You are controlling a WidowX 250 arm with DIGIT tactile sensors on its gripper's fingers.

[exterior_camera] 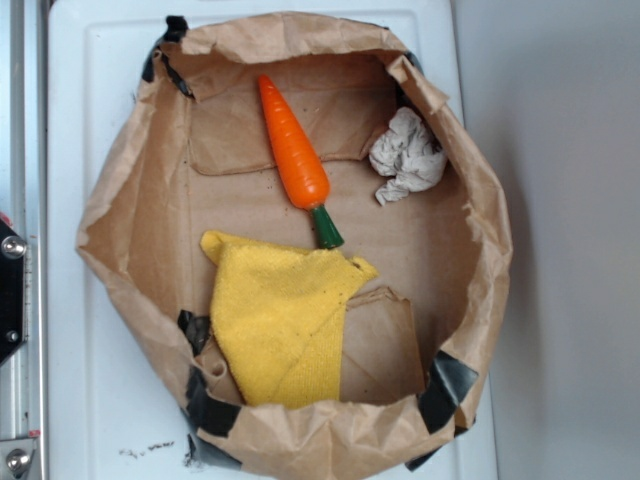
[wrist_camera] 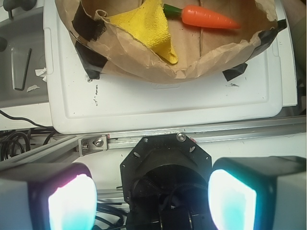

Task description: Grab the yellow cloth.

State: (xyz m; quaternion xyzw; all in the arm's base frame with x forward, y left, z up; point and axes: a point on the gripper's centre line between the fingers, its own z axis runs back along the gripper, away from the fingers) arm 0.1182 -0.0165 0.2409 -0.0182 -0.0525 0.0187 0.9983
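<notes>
While the two glowing pads [wrist_camera: 72,203] frame the bottom of your wrist view, you see them set wide apart with nothing between them, so the gripper [wrist_camera: 153,203] is fully spread and holds nothing. It shows only in this view; the exterior view does not catch it at all. Past the pads you see the black mount [wrist_camera: 165,165], then a metal rail [wrist_camera: 192,134], then the white tray [wrist_camera: 168,103], and only beyond that the paper bag [wrist_camera: 144,57], so the fingers are well apart from the yellow cloth [wrist_camera: 146,26].

The exterior view gives you what the wrist view cuts off: the whole bag [exterior_camera: 130,200] from above, a white paper wad [exterior_camera: 407,155] near its right wall, and the full cloth [exterior_camera: 280,320]. The cloth lies in the lower half of the bag floor, roughly triangular, its long axis running from the top left corner down to the bottom edge by the bag's near wall. The orange toy carrot [exterior_camera: 292,145] lies just above it, green stem [exterior_camera: 326,228] pointing down at the cloth's top edge.
</notes>
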